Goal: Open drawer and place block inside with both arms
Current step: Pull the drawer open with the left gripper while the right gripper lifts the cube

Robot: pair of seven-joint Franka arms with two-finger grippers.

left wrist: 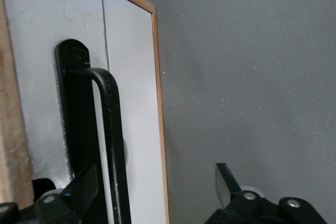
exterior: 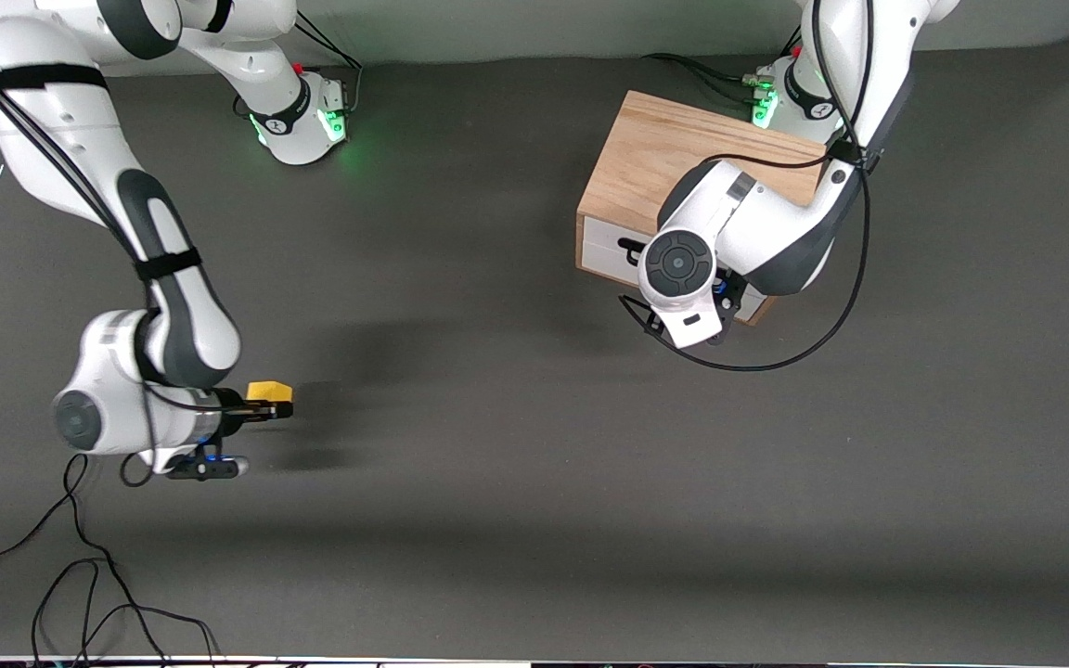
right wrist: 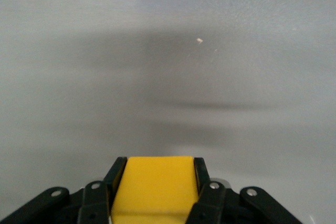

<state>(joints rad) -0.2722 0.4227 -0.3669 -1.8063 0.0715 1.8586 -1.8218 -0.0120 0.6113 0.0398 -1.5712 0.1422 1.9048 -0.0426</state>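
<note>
The right pincer (exterior: pixel 279 406) hovered over the dark desk (exterior: pixel 516 445) toward the right arm's end, at about eight o'clock in the front view, pinching the yellow block (exterior: pixel 269 391) between its fingers. In the right wrist view the block (right wrist: pixel 155 184) sat squarely between the two black fingertips (right wrist: pixel 116 174), which pressed on both of its sides, with only bare grey desk (right wrist: pixel 168 66) ahead of it.

The wooden box (exterior: pixel 674 158) stood at about one o'clock in the front view, toward the left arm's end, its white drawer (exterior: pixel 604 249) shut flush in the frame. The left pincer (exterior: pixel 715 311) was down in front of the drawer face, largely hidden under its own wrist. In the left wrist view the left pincer (left wrist: pixel 157 187) was spread wide, one fingertip (left wrist: pixel 84 184) beside the black bar handle (left wrist: pixel 110 140) and the other out over the desk (left wrist: pixel 252 77), so the handle stood in the gap without being pinched.
</note>
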